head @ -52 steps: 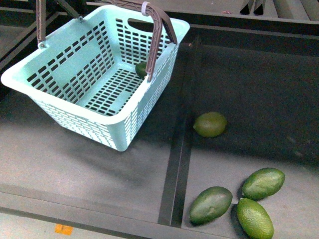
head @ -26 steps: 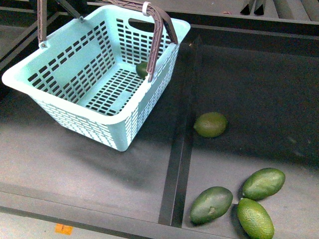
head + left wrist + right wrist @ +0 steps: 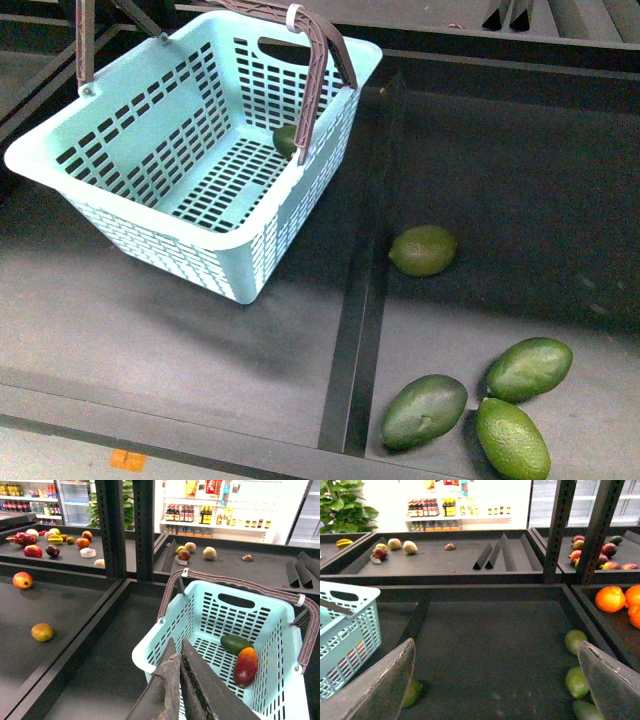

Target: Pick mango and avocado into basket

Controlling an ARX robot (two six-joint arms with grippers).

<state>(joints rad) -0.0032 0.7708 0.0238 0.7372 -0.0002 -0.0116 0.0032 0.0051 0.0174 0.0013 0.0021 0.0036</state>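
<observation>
Front view shows the dark grey shelf tray (image 3: pixel 200 340), split by a raised divider (image 3: pixel 352 330), filling most of the picture. The light mint-green slotted plastic basket (image 3: pixel 150 215) sits on the left section, tilted, with its brown folding handles (image 3: pixel 312 70) raised and a white tie (image 3: pixel 292 14) on the far one. Compared with a second ago the basket has shifted very slightly to the right; little else differs.

Left wrist view looks into the basket (image 3: pixel 280 630): a red-and-orange mango (image 3: pixel 245 666) lies on the slotted floor, touching a dark green avocado (image 3: pixel 236 643) just beside it. From the front only a green sliver of that avocado (image 3: pixel 284 139) shows behind the handle.

On the right section four green oval fruits rest outside the basket: one alone near the divider (image 3: pixel 423 250), and three clustered at the near edge (image 3: pixel 424 411), (image 3: pixel 529 368), (image 3: pixel 512 439). They sit a touch lower and further right in the picture than before, keeping the same arrangement.

The left gripper (image 3: pixel 179 680) has its dark fingers pressed together with nothing between them, above the basket's near rim. The right gripper (image 3: pixel 495 680) stands spread wide and empty over the right section.
</observation>
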